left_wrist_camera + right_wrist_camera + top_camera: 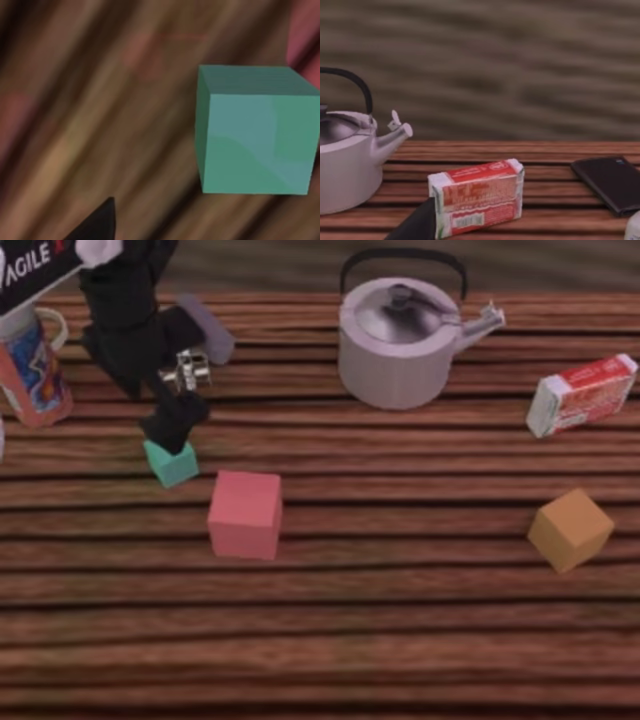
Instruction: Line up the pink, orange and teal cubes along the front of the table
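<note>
Left gripper (172, 432) low at the teal cube's (172, 462) twelve o'clock edge, finger spread impossible to tell; only one dark fingertip (97, 222) showing in the wrist view, apart from the cube. Teal cube at ten o'clock of the pink cube (245, 513), orange cube (571, 530) well apart at three o'clock. Risk: an off-centre closing could shove teal into pink. Right arm out of the top view. Readable: "AGILE" on the arm; box (582, 393) print illegible.

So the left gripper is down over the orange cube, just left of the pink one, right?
Not quite: in the top view the left gripper is down over the teal cube, just left of the pink cube. The orange cube sits far off at the table's right.
</note>
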Robot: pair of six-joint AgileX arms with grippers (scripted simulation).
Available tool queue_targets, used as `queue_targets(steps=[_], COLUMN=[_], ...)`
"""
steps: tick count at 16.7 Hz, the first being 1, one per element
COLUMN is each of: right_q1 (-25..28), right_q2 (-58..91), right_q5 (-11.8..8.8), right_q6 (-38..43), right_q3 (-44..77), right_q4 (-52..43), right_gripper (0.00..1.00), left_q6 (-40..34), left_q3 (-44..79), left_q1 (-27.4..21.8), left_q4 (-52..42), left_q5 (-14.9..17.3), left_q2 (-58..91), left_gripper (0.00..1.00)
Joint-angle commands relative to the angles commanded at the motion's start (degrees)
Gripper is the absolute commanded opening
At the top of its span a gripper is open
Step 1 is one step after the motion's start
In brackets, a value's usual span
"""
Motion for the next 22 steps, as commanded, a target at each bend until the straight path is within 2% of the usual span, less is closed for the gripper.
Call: queue_targets(steps=[7, 12, 22], right_q1=[0.00, 0.00, 0.00], right_q2=[0.00, 0.00, 0.00], right_q5=[0.00, 0.00, 0.00], right_q6=[0.00, 0.00, 0.00], right_q3=[0.00, 0.00, 0.00], right_q4=[0.00, 0.00, 0.00], right_gripper=[1.00, 1.00, 1.00], left_q6=[0.20, 0.25, 0.25], left_q3=[-9.37, -10.39, -10.39], left_q1=[0.24, 0.26, 0.26], left_q4=[14.33, 15.64, 15.64], left_q5=[0.03, 0.04, 0.04], left_q2=[4.54, 5.15, 5.15], left_gripper=[1.00, 1.00, 0.25])
